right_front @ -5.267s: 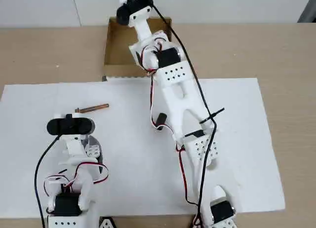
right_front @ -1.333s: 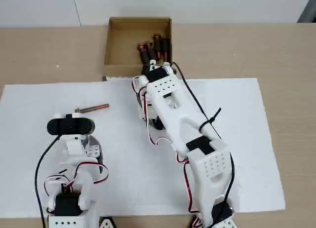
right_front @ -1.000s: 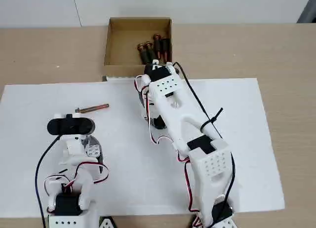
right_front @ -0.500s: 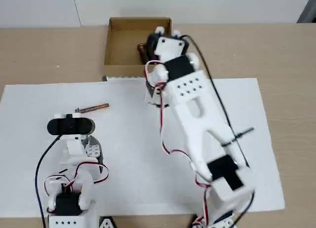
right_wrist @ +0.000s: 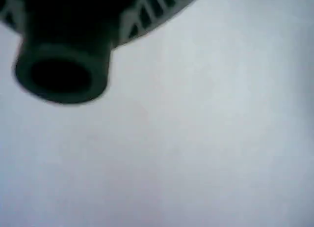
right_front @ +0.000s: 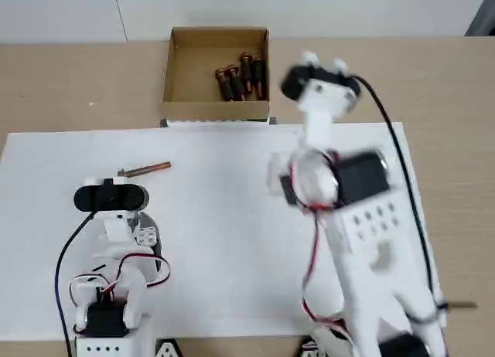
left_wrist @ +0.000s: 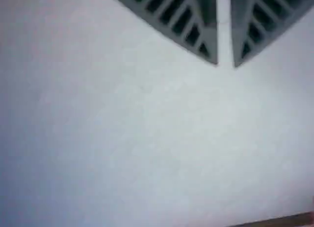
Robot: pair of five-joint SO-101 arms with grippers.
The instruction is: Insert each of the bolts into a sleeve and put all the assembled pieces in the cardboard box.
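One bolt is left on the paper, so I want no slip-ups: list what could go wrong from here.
The left gripper is shut above the paper; reaching for the loose bolt without opening could roll it away. The sleeve carried by the right arm hangs over bare paper; if it slips, it may roll off.

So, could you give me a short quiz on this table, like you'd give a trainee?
1. True or false: the cardboard box is empty.
2. Where does the loose bolt lie? A: in the box. B: on the white paper. C: on the bare wood.
3. Fill in: the right arm's jaws hold a black ____.

Key
1. False: brown assembled pieces lie in it.
2. B.
3. sleeve.
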